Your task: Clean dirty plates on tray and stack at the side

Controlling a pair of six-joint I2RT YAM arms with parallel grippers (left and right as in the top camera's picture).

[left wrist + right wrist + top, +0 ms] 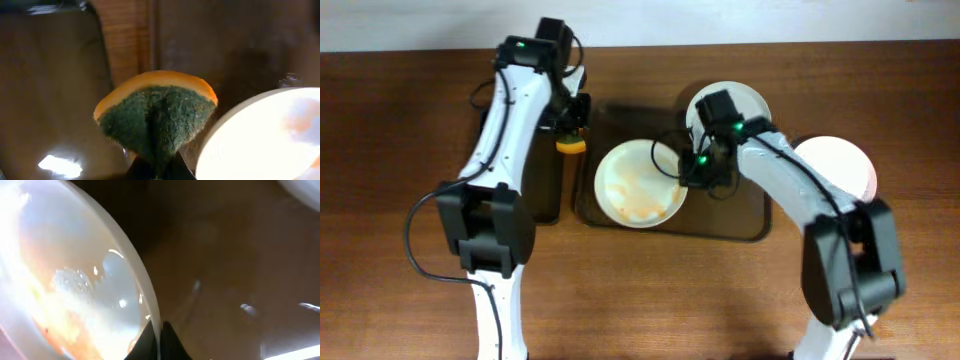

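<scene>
Scrubbing looks done and moving the plate away next: on the dark brown rectangular tray (745, 220), the right gripper (694, 172) pinches the rim of the orange-stained round white plate (638, 183). The left gripper (570, 122) clamps a folded orange-and-green sponge (570, 144) near the tray's left edge. The plate lies face up and has no long axis.
</scene>
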